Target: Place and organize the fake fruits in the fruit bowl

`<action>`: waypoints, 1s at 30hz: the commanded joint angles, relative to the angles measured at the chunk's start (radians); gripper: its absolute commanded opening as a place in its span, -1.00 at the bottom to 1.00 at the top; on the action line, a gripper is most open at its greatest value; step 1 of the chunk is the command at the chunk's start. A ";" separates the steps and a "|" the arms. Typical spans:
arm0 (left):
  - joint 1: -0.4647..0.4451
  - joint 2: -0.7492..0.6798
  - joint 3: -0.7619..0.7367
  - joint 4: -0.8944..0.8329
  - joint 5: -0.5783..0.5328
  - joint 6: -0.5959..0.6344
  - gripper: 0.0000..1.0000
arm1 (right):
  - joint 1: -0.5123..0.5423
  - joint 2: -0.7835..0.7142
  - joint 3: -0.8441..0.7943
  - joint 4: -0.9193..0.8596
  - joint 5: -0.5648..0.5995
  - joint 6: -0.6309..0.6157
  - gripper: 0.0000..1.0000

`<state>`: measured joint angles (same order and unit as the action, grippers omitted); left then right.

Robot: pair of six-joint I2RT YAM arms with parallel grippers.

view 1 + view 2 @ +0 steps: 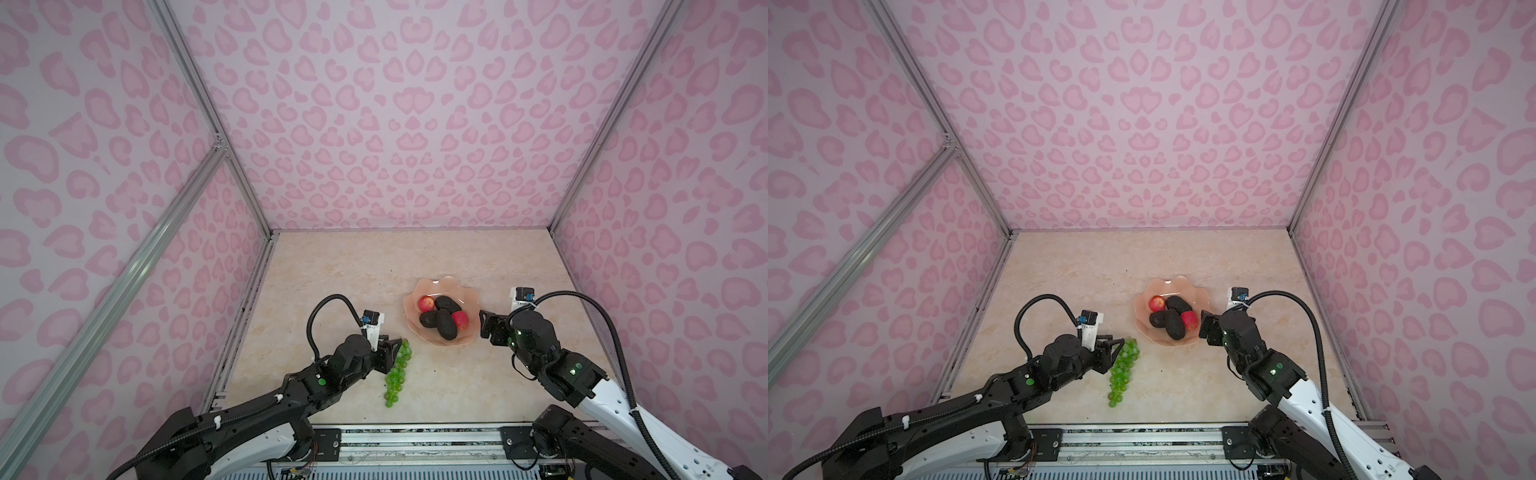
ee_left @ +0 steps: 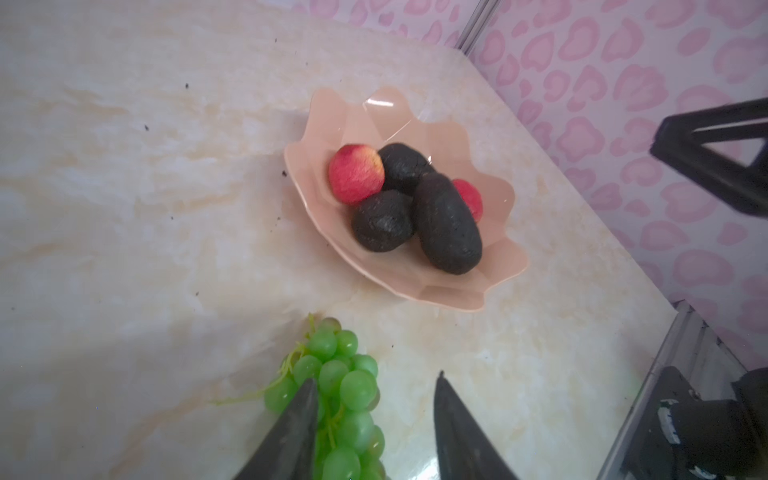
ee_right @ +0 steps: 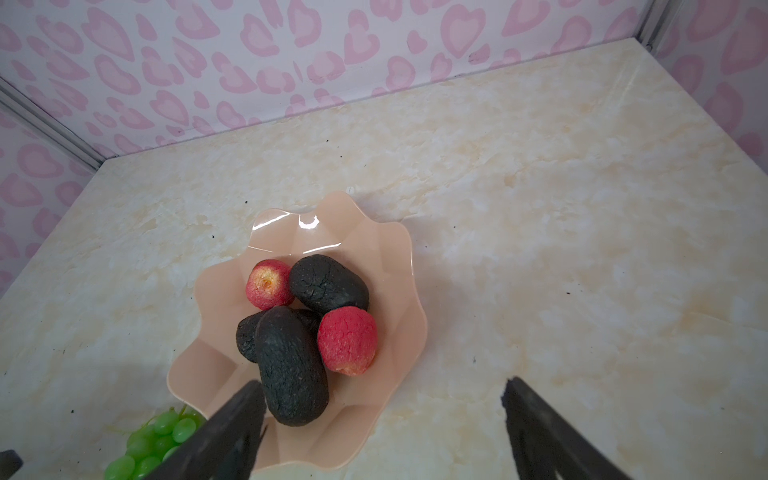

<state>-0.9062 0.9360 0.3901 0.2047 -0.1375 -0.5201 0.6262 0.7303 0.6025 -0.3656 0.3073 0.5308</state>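
The left wrist view showed the left tool point(image 2: 376, 378) open by the grapes point(image 2: 345, 390). The right tool point(image 3: 384, 383) stood wide.

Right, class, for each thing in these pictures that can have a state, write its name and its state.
green grapes, lying on the table, outside the bowl.
fruit bowl, upright on the table, holding five fruits.
avocados, all three in the bowl.
red fruits, both in the bowl.
left gripper, open, jaws above the grapes' wide end.
right gripper, open, empty, by the bowl's rim.
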 commanded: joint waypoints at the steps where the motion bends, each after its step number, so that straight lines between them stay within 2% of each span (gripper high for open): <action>1: 0.000 0.022 0.011 -0.088 0.006 0.024 0.35 | 0.000 -0.001 0.002 0.004 0.012 0.004 0.79; 4: -0.002 0.102 -0.008 -0.067 0.037 -0.009 0.54 | -0.001 -0.002 -0.003 0.007 0.009 0.007 0.79; 7: -0.003 0.181 -0.001 -0.055 0.035 -0.018 0.90 | 0.000 -0.002 -0.002 0.005 0.007 0.008 0.79; 8: -0.004 0.203 0.006 -0.056 0.028 -0.013 0.96 | -0.001 -0.005 -0.003 0.006 0.008 0.009 0.79; 16: -0.003 0.391 0.077 -0.022 0.046 -0.003 0.99 | -0.001 -0.026 -0.017 -0.006 0.012 0.016 0.79; 20: -0.003 0.474 0.084 0.016 0.027 -0.024 0.87 | -0.006 -0.041 -0.017 -0.014 0.017 0.014 0.79; 24: -0.003 0.511 0.077 0.051 0.018 -0.047 0.57 | -0.013 -0.048 -0.015 -0.022 0.015 0.009 0.79; 28: -0.003 0.459 0.049 0.086 0.000 -0.047 0.19 | -0.019 -0.051 -0.017 -0.024 0.013 0.010 0.79; 30: -0.003 0.408 0.035 0.094 -0.010 -0.034 0.08 | -0.020 -0.055 -0.020 -0.023 0.013 0.013 0.78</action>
<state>-0.9108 1.3899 0.4381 0.2451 -0.1177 -0.5556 0.6083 0.6785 0.5915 -0.3767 0.3134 0.5388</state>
